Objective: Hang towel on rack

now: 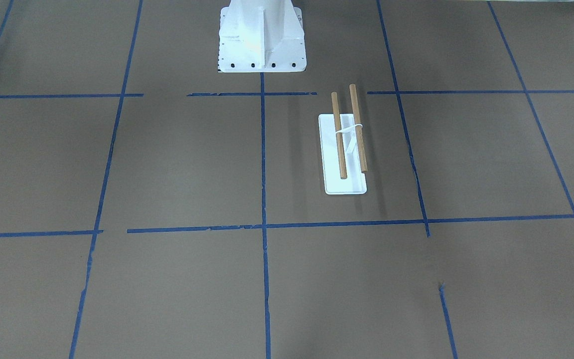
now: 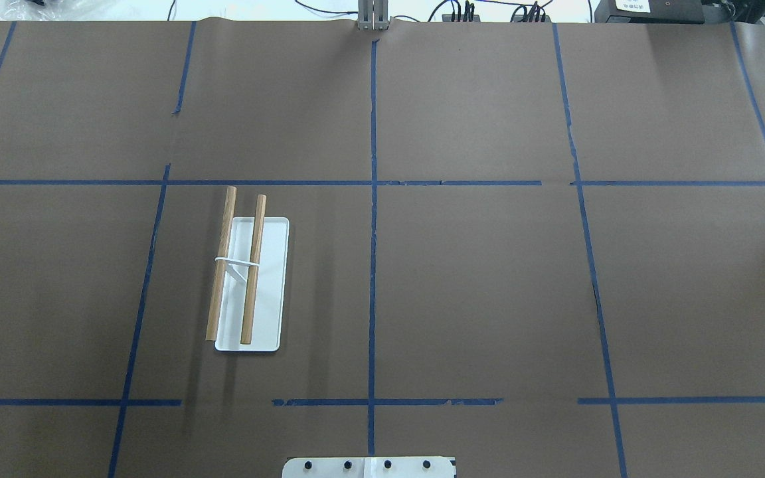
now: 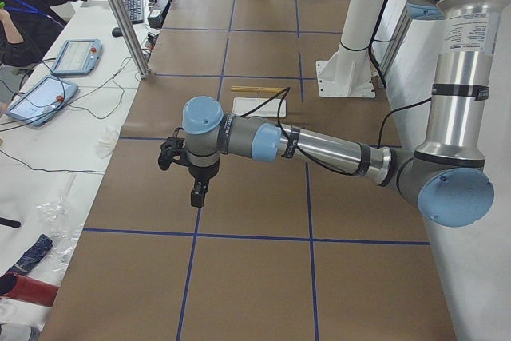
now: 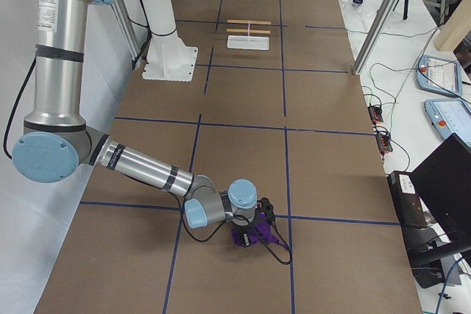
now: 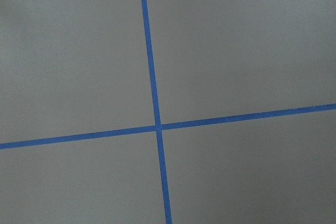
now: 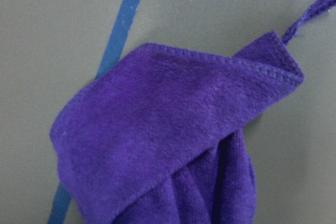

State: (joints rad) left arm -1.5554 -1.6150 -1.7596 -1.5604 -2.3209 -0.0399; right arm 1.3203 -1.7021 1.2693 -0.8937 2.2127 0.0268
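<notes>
Left gripper [image 3: 197, 195]: shown in the left side view only, hung above bare brown table [image 2: 475, 292] paper at the table's left end. Whether it is wide or narrow cannot be told. Nothing is seen held in it.

Below left gripper: only paper and a crossing of blue tape lines [image 5: 152, 77] are recorded by the wrist camera.

Rack [image 2: 273, 279]: stood well apart from the left gripper, inward toward the table's middle, and farther again from the right gripper. The white base lies flat on the paper.

Wooden rods [image 2: 253, 265]: both are found parallel and bare. No cloth is carried on either.

Towel [image 6: 173, 129]: purple, lying crumpled on the table directly beneath the right gripper at the table's right end, across a tape line. It is nowhere near the rack.

Right gripper [image 4: 254, 229]: held low over the towel. Its fingers are shown in no close view, so its opening and any contact with the towel cannot be told.

Done: no part of the hanging is evidenced.

Stage: judged to be the approach to, or start of, the grasp.

Left to do: the towel is to be gripped, lifted, carried across the table to the rack and draped over a rod.
</notes>
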